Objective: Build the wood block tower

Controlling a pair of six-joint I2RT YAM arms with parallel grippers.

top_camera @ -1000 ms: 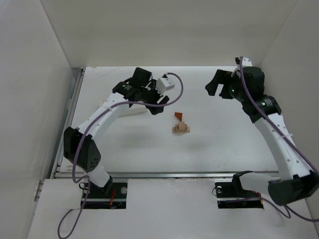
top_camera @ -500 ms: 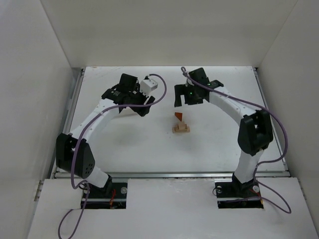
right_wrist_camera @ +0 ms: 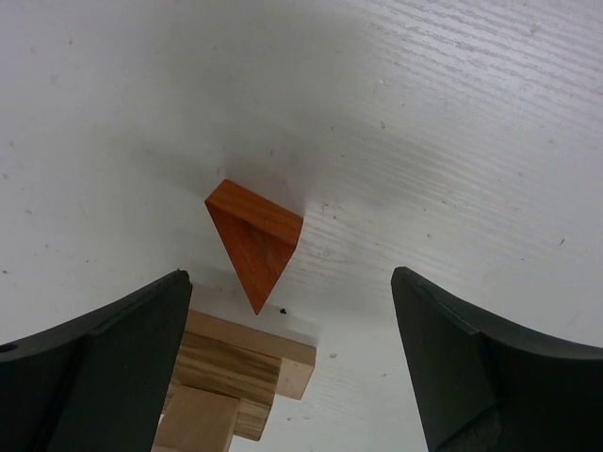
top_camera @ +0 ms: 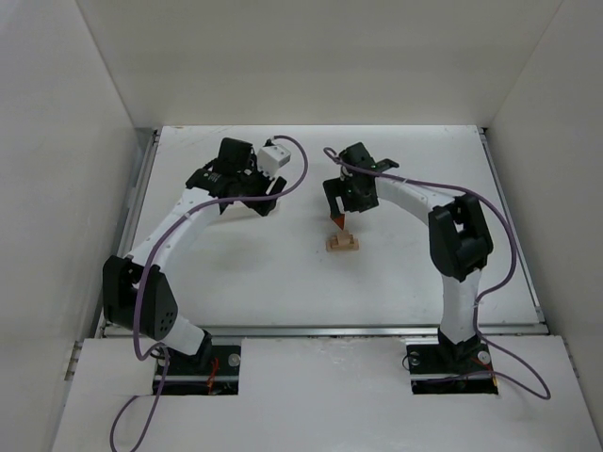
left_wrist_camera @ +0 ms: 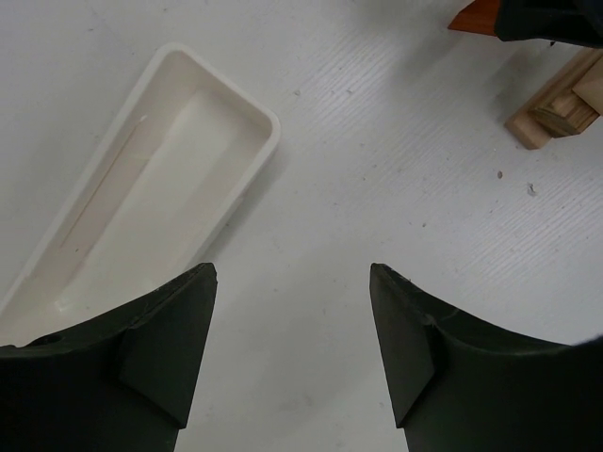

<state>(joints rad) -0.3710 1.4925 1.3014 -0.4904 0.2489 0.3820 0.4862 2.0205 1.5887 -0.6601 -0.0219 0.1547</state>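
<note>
Top external view: near the middle of the white table (top_camera: 424,273) stands a low stack of tan blocks (top_camera: 342,243). The orange-red wedge (top_camera: 336,224) lies on the table just beyond it, on the side away from the arm bases. The right gripper (top_camera: 337,209) hangs directly over the wedge and partly hides it. From here I cannot tell how far its jaws are parted. The left gripper (top_camera: 243,200) is off to the left, well apart from the blocks, and its jaw opening cannot be read at this size either.

Left wrist view: the left gripper (left_wrist_camera: 292,282) has its jaws spread wide with only bare table between them. A long white tray (left_wrist_camera: 226,85) lies aslant at upper left. As much of its floor as can be seen holds nothing, and its near end is hidden behind the left finger. At the upper right corner are the stack of tan blocks (left_wrist_camera: 556,108) and a corner of the orange-red wedge (left_wrist_camera: 476,17), with a dark part of the other gripper overlapping the wedge.

Right wrist view: the right gripper (right_wrist_camera: 290,278) has its jaws wide open and grips nothing. The orange-red wedge (right_wrist_camera: 256,235) lies on the table between the two fingers, clear of both. Its sharp tip points at the stack of tan blocks (right_wrist_camera: 236,372), which steps up in layers at the bottom edge. The tip ends right at the edge of the lowest block, and I cannot tell whether they touch. The left finger covers part of the stack's side.
</note>
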